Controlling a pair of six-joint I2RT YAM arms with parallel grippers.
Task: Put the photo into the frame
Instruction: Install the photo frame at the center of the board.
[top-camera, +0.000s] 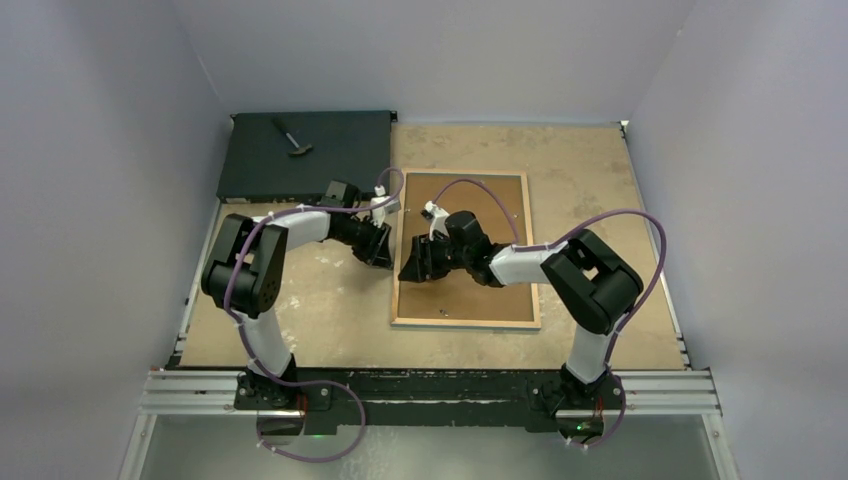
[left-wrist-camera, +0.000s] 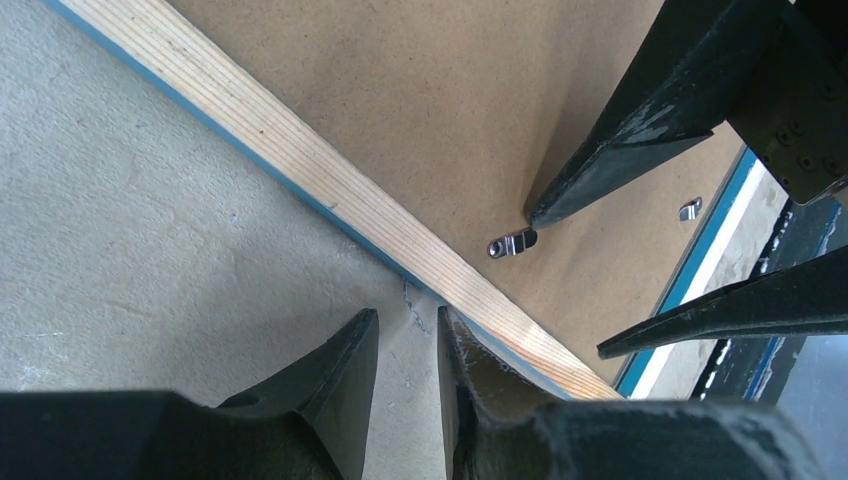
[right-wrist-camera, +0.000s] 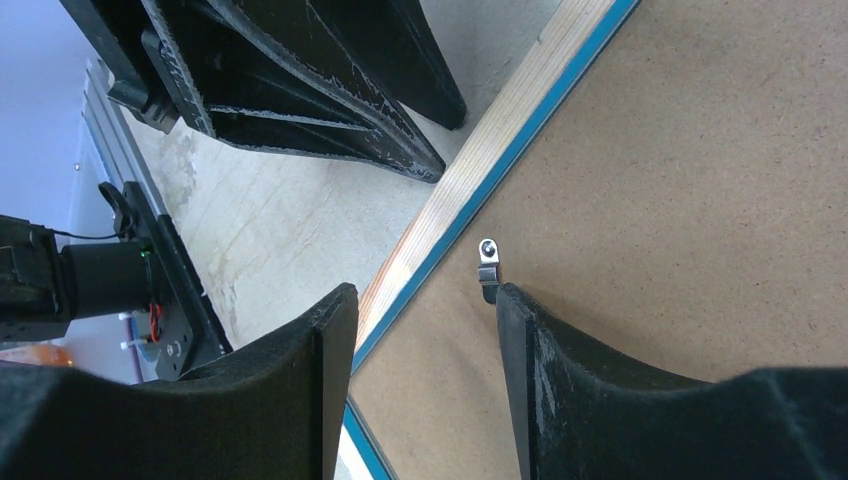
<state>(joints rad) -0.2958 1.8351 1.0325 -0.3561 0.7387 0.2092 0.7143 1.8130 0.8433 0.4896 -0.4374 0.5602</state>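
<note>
1. Frame (top-camera: 465, 322): face-down on counter (top-camera: 330, 300), backing panel (top-camera: 470, 300) seated; photo not in view.
2. Right pincer (right-wrist-camera: 422, 300): released, empty, one finger beside turn clip (right-wrist-camera: 487, 262); push clip sideways, lightly.
3. Left pincer (left-wrist-camera: 407, 318): slightly parted, empty, at frame's outer edge; brace there.

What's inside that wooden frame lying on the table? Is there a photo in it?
A plain brown backing board fills the frame, with small metal clips near its edges. The board covers everything beneath it, so whether a photo lies under it cannot be seen.
</note>
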